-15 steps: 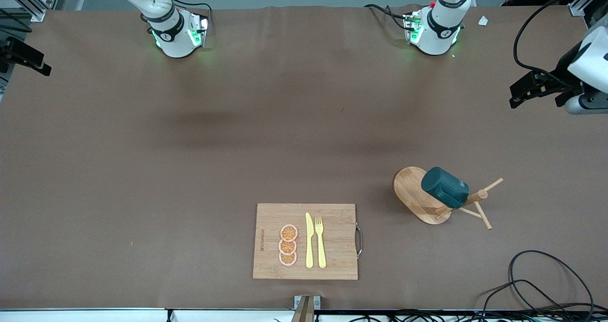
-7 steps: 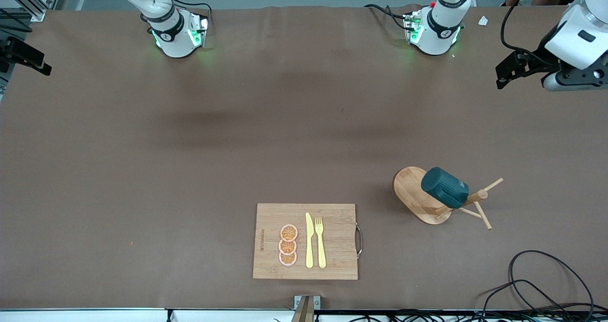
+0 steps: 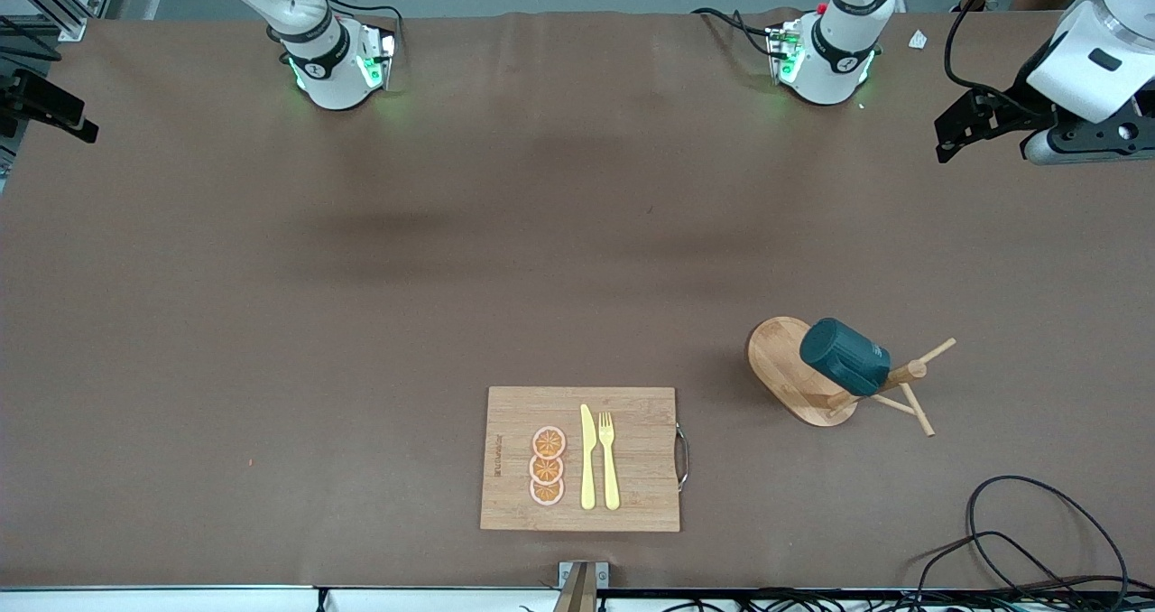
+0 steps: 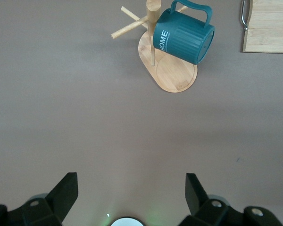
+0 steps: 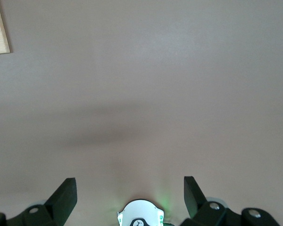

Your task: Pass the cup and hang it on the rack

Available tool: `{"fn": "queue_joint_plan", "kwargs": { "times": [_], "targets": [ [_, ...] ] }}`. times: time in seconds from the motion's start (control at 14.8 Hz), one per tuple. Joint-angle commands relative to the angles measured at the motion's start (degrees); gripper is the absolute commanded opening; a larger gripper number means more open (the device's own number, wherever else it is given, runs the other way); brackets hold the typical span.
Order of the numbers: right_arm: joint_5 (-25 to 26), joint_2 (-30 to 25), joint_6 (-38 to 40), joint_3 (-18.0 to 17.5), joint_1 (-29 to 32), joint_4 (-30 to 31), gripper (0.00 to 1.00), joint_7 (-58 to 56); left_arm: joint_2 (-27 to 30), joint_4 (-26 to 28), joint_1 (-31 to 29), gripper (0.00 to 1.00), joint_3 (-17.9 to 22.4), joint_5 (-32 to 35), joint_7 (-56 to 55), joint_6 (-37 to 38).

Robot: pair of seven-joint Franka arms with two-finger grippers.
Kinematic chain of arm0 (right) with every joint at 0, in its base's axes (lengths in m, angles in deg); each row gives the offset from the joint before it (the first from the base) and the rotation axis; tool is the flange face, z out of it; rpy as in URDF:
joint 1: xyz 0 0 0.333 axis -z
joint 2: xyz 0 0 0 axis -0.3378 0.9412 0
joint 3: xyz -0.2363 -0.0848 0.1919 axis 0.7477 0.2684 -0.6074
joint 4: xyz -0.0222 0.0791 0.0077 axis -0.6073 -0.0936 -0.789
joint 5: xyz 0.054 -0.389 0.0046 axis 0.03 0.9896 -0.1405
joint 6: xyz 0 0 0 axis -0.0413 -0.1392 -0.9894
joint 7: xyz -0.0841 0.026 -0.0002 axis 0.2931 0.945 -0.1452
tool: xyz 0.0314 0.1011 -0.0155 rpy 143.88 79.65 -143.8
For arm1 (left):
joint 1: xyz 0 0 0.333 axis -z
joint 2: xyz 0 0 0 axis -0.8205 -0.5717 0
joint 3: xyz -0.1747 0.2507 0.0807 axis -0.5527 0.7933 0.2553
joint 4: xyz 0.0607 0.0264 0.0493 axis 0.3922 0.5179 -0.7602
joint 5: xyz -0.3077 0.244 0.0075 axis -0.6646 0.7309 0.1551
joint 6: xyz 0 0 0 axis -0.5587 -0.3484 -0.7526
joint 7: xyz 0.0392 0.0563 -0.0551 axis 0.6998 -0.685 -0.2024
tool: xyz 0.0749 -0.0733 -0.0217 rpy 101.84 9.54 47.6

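Observation:
The dark teal cup [image 3: 844, 355] hangs tilted on a peg of the light wooden rack [image 3: 780, 359], over its oval base. In the left wrist view the cup [image 4: 184, 37] shows its handle uppermost beside the rack's post [image 4: 152, 28]. My left gripper [image 3: 956, 129] is up in the air over the left arm's end of the table, well away from the rack. Its fingers [image 4: 66, 193] are open with nothing between them. My right gripper [image 5: 129, 188] is open and empty, high over bare table above its own base.
A bamboo cutting board [image 3: 632, 413] lies near the front edge, carrying orange slices [image 3: 548, 466], a yellow knife [image 3: 587, 457] and a fork [image 3: 608, 459]. Black cables [image 3: 1038, 540] coil at the table's corner nearest the camera, at the left arm's end.
My left gripper has drawn away from the rack, toward the robots' side of the table. The cup, the rack and the right arm have not moved.

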Motion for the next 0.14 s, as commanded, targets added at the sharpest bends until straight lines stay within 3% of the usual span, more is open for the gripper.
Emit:
{"fn": "queue_joint_plan", "kwargs": {
  "times": [0.0,0.07],
  "targets": [
    [-0.3,-0.51,-0.45,0.09,0.08,0.54,1.0,-0.74,0.66,-0.98,-0.13,1.0,0.24,-0.55,0.29,0.66],
    [-0.3,-0.51,-0.45,0.09,0.08,0.54,1.0,-0.74,0.66,-1.07,-0.22,1.0,0.24,-0.55,-0.5,0.75]
  ]
}}
